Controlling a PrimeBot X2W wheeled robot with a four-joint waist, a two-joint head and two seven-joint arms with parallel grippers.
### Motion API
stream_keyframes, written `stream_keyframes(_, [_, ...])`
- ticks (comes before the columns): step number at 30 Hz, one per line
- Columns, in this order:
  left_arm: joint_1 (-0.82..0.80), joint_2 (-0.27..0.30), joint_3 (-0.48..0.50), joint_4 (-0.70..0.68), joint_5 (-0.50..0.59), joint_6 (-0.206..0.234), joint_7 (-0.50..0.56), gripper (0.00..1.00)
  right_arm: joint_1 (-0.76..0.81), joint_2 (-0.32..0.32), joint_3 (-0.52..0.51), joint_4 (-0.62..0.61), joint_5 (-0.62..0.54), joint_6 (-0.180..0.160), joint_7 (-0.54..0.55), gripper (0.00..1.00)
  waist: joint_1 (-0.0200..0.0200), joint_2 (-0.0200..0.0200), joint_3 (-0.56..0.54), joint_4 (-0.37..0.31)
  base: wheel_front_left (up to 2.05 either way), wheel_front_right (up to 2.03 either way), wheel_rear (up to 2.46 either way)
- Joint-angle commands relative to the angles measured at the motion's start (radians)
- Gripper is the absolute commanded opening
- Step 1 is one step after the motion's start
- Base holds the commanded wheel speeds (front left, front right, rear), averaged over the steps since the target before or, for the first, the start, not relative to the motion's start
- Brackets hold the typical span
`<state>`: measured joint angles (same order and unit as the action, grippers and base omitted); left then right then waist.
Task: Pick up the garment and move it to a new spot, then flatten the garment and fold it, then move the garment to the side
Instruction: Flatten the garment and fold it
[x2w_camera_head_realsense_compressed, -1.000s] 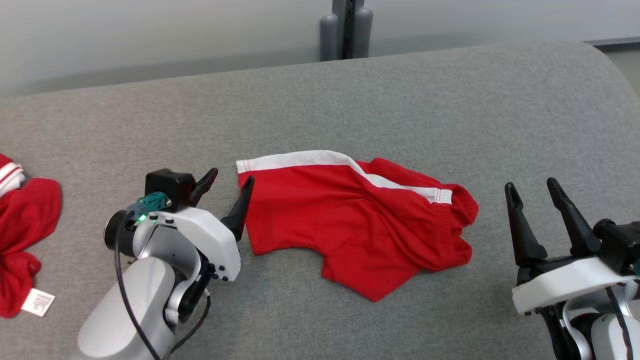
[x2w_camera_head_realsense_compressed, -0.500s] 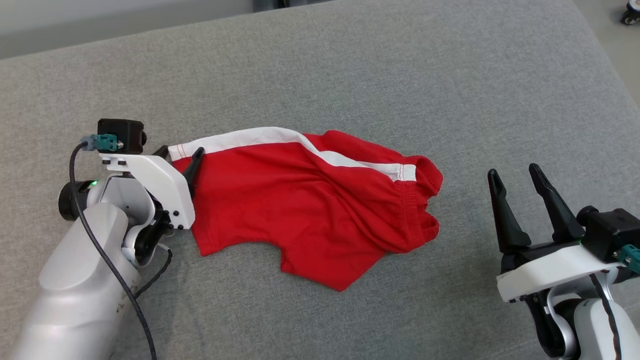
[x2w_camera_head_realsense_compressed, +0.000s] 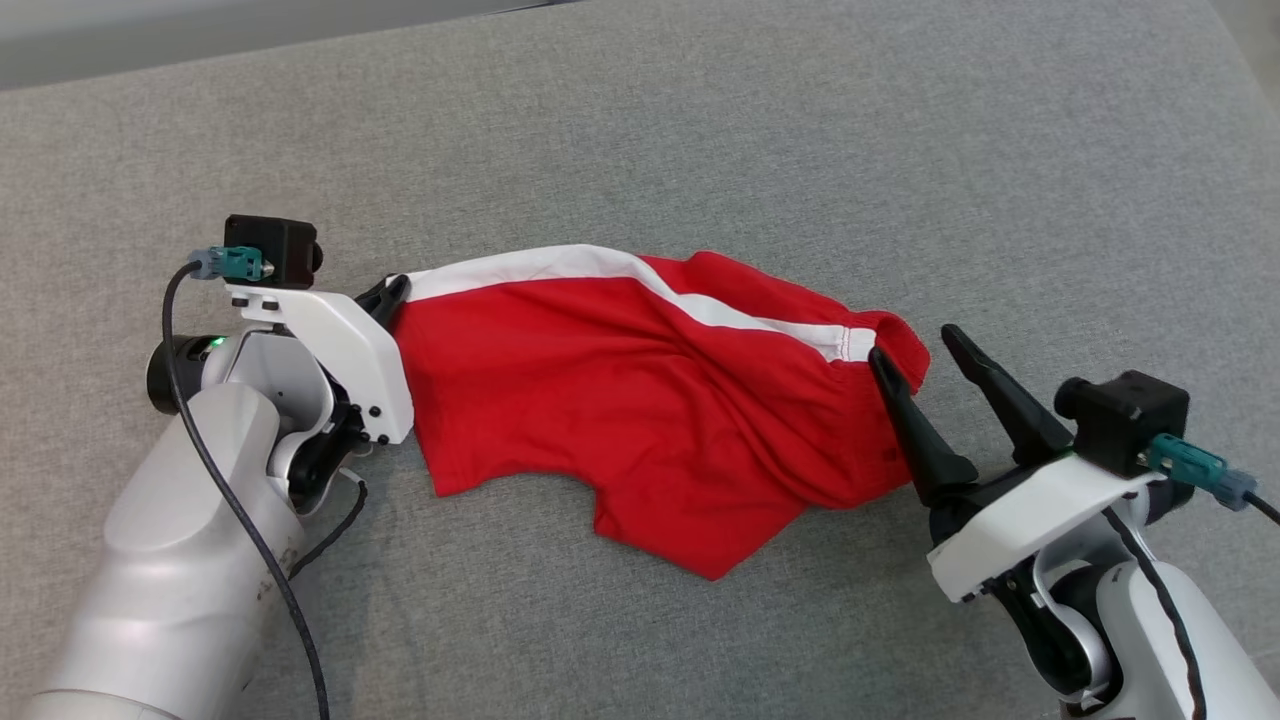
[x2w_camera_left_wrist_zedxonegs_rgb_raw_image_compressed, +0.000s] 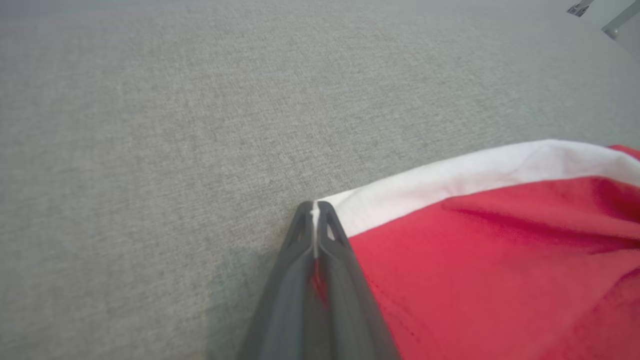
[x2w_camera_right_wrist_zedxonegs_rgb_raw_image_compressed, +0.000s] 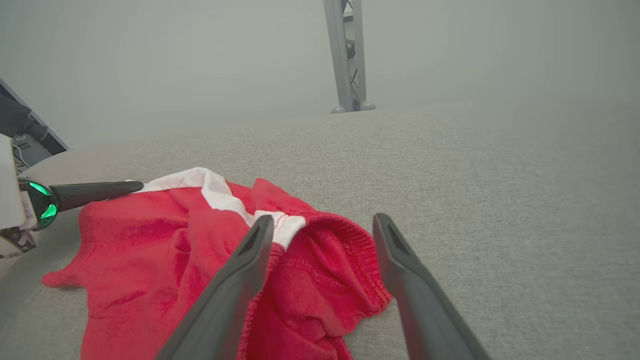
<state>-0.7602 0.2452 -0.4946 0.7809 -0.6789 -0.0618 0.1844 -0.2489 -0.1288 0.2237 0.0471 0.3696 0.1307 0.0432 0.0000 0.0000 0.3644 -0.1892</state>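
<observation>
The garment is a pair of red shorts with a white side stripe, lying rumpled on the grey surface. My left gripper is shut on its left corner, where the white stripe ends; in the left wrist view the fingertips pinch the cloth of the garment. My right gripper stands open at the garment's right end, its left finger over the gathered waistband and its right finger beyond the cloth. In the right wrist view the waistband of the garment lies between the spread fingers.
The grey fabric surface stretches out on all sides of the garment. A grey metal post stands past its far edge in the right wrist view. The left arm's white forearm lies at the lower left.
My left gripper has shut on the garment's left corner. My right gripper has moved in to the waistband end, still open. The head camera has tilted down, shifting the picture.
</observation>
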Motion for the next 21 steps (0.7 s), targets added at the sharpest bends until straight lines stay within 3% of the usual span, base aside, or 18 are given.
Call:
stream_keyframes(1, [-0.013, 0.002, -0.006, 0.006, 0.007, -0.007, -0.004, 0.0, -0.023, -0.017, 0.018, 0.007, 0.026, 0.0, 0.02, 1.0, 0.0, 0.0, 0.002, 0.013, 0.0, 0.0, 0.0])
stream_keyframes(11, [-0.038, -0.026, -0.041, 0.032, 0.024, -0.021, -0.033, 0.0, -0.097, -0.058, 0.115, 0.069, 0.158, 0.0, 0.108, 0.97, 0.0, 0.0, 0.007, 0.054, 0.0, 0.0, 0.0])
stream_keyframes(12, [-0.04, -0.027, -0.042, 0.033, 0.027, -0.021, -0.041, 0.0, -0.096, -0.056, 0.117, 0.072, 0.17, 0.0, 0.109, 0.39, 0.0, 0.0, 0.007, 0.056, 0.0, 0.0, 0.0])
stream_keyframes(13, [-0.041, -0.028, -0.044, 0.035, 0.028, -0.022, -0.047, 0.0, -0.099, -0.055, 0.12, 0.071, 0.185, 0.0, 0.106, 0.05, 0.0, 0.0, 0.005, 0.058, 0.0, 0.0, 0.0])
stream_keyframes(14, [-0.042, -0.027, -0.045, 0.038, 0.031, -0.02, -0.063, 0.0, -0.102, -0.061, 0.12, 0.07, 0.205, 0.0, 0.101, 0.0, 0.0, 0.0, 0.002, 0.06, 0.0, 0.0, 0.0])
stream_keyframes(21, [-0.041, -0.008, -0.03, 0.02, 0.037, -0.006, -0.141, 0.0, -0.098, -0.081, 0.08, 0.027, 0.229, 0.0, 0.036, 0.0, 0.0, 0.0, -0.021, 0.061, 0.0, 0.0, 0.0])
